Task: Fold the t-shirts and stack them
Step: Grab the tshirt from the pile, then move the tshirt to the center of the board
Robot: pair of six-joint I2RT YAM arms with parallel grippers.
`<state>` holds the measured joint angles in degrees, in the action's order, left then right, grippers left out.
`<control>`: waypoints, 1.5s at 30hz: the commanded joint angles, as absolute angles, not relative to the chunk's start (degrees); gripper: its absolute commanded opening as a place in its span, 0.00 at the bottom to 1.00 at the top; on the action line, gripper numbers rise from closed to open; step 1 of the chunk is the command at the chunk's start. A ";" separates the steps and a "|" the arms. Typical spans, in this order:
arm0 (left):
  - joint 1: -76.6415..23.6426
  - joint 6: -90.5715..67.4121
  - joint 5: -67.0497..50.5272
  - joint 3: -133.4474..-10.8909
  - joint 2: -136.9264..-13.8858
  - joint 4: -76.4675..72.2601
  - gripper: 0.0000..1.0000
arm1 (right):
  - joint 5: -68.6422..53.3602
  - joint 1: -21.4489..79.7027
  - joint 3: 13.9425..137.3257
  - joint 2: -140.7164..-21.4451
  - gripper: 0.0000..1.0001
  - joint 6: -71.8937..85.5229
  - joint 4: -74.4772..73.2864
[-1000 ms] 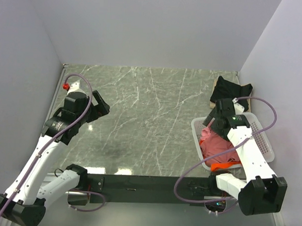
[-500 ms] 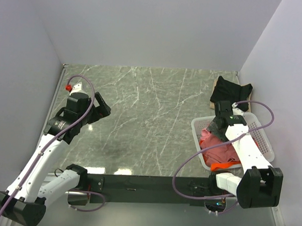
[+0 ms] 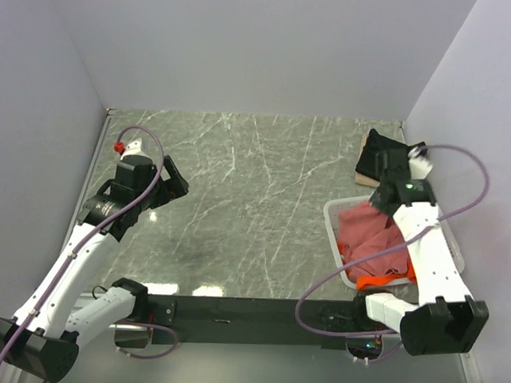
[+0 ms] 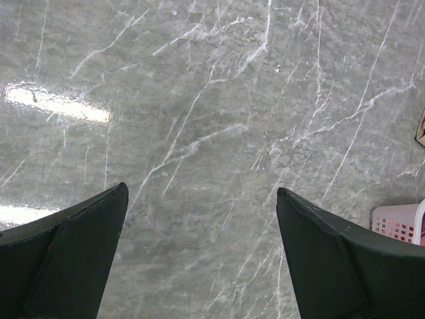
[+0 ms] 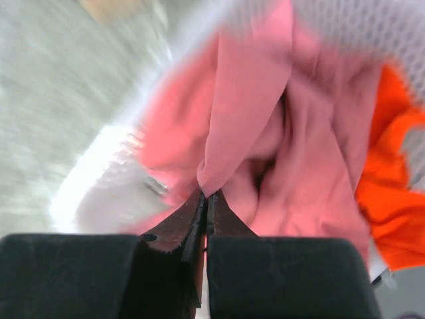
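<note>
My right gripper [image 5: 207, 194] is shut on a fold of the pink t-shirt [image 5: 265, 126], which hangs from the jaws over the white basket [image 3: 332, 222]. In the top view the pink t-shirt [image 3: 368, 235] is drawn up out of the basket toward the right wrist. A bright orange t-shirt [image 3: 379, 282] lies at the basket's near end, beside the pink cloth [image 5: 392, 199]. A black t-shirt [image 3: 384, 150] lies folded at the back right corner. My left gripper [image 4: 201, 190] hangs open over bare marble at the left, holding nothing.
The black t-shirt rests on a brown board [image 3: 362, 172] beside the right wall. The basket's corner [image 4: 397, 224] shows at the right edge of the left wrist view. Walls close the table on the left, back and right.
My right gripper closed on the pink t-shirt and rose toward the back, pulling the cloth up out of the basket. The left arm shifted only slightly.
</note>
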<state>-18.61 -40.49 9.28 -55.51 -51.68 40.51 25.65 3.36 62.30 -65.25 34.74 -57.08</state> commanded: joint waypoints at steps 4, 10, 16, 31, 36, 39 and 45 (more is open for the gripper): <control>-18.63 -38.76 8.79 -55.64 -52.29 37.88 0.99 | 30.69 3.16 93.44 -66.08 0.00 29.80 -61.96; -18.63 -39.11 9.23 -54.67 -51.07 37.88 0.99 | 14.18 3.69 117.82 -74.69 0.00 30.58 -58.64; -18.63 -39.73 10.37 -53.62 -49.05 38.67 0.99 | -6.40 16.04 125.76 -78.48 0.00 30.85 -41.24; -18.63 -41.66 11.07 -50.45 -44.56 40.78 0.99 | -17.76 46.84 135.35 -86.92 0.00 28.66 -16.96; -18.63 -42.10 12.30 -50.27 -42.72 42.27 0.99 | -3.81 48.43 119.60 -81.59 0.00 30.05 -21.25; -18.63 -42.28 13.53 -50.18 -41.40 43.68 0.99 | 11.00 48.25 102.74 -76.66 0.04 34.42 -26.51; -18.63 -43.15 14.33 -50.80 -38.67 45.61 0.99 | 18.28 46.05 81.93 -72.51 0.65 42.53 -39.80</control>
<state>-18.61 -41.89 12.45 -50.00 -40.14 45.39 9.89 46.87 86.41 -73.65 37.36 -31.31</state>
